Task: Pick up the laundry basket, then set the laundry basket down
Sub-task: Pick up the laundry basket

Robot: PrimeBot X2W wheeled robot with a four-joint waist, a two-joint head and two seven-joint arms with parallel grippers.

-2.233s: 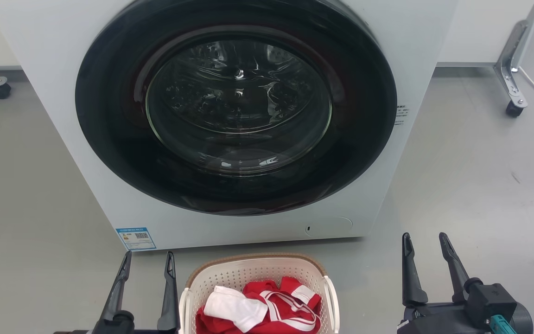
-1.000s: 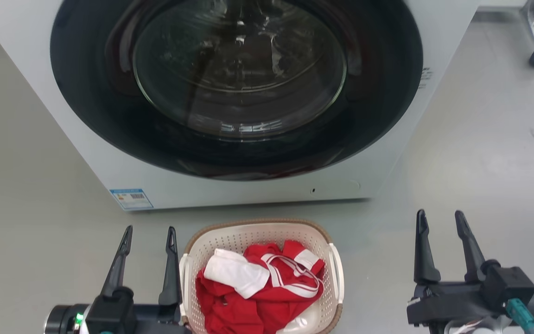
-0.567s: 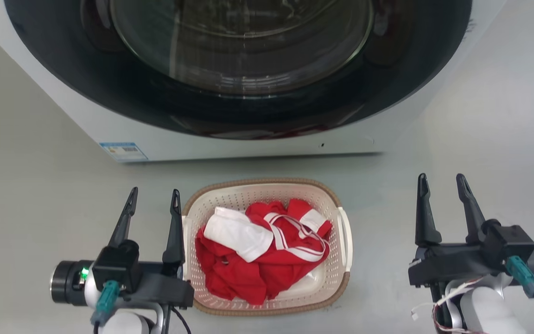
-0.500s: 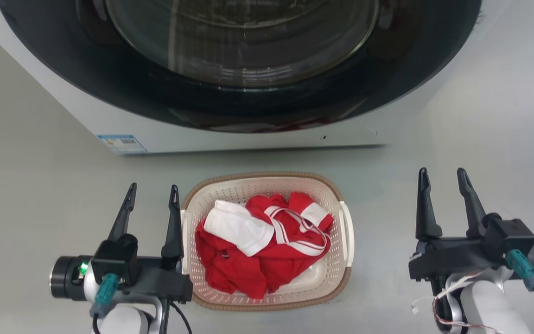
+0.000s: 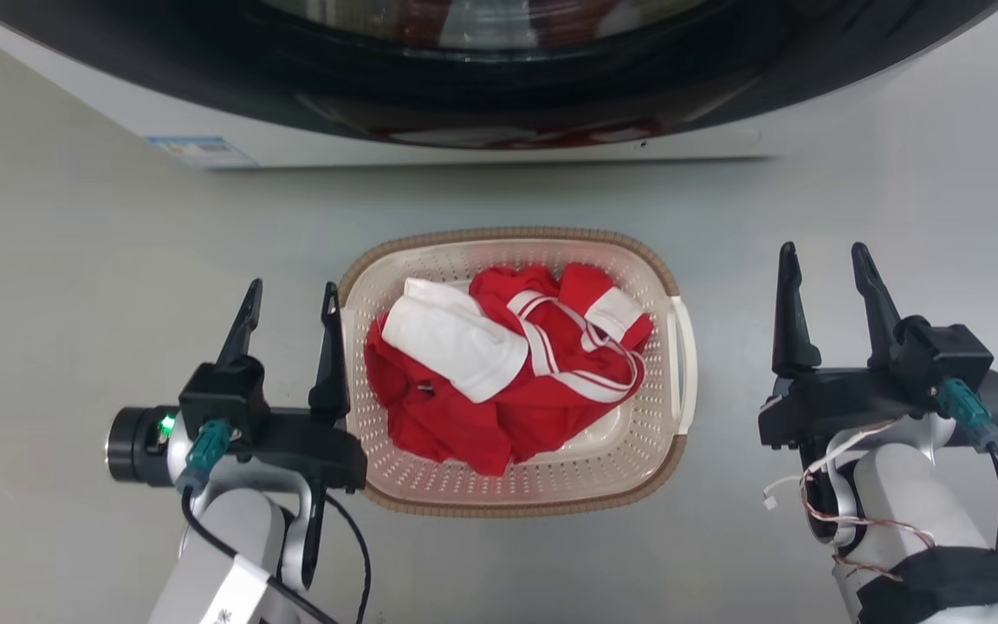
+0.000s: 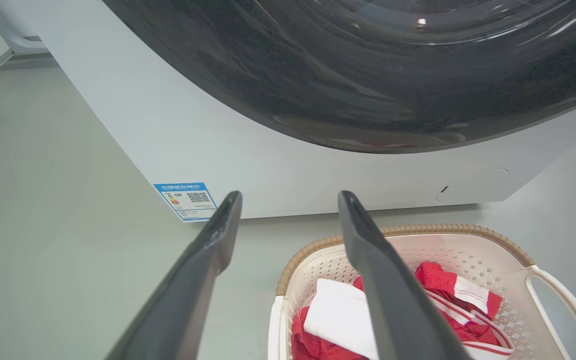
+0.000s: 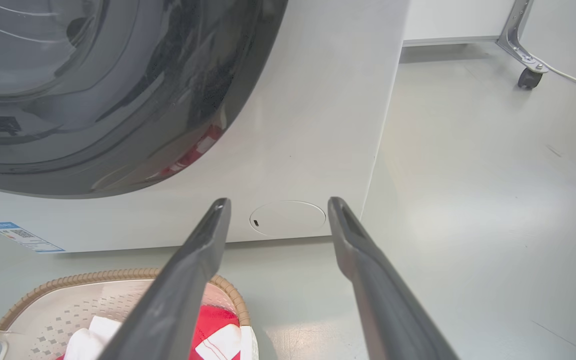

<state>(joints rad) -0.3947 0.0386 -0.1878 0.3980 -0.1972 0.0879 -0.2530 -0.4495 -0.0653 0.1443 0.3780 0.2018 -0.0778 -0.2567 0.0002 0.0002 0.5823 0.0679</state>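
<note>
1. The grey floor (image 5: 74,286) is seen in all three views. In the right wrist view a metal leg with a castor (image 7: 527,79) is seen standing on it, well to the machine's right.
2. The white washing machine (image 5: 499,78) is cut down to its lower edge in the head view. More of its dark round door is taken in by the wrist views.
3. The laundry basket (image 5: 638,433) is set on the floor just in front of the machine, between the two arms. Its whole outline is given by the head view, with brown rim at the ends and white handles at the sides. Its far end is caught by each wrist view.
4. Red and white clothes (image 5: 499,373) are heaped inside it.
5. The left end effector (image 5: 292,286) is spread apart and empty. Its inner finger is placed just beside the basket's left handle; contact cannot be told.
6. The right end effector (image 5: 821,248) is likewise parted and empty, with bare floor left between it and the right handle (image 5: 685,364).
7. A blue label (image 6: 186,200) is read most clearly from the left wrist, and a round cover (image 7: 288,218) from the right wrist.
</note>
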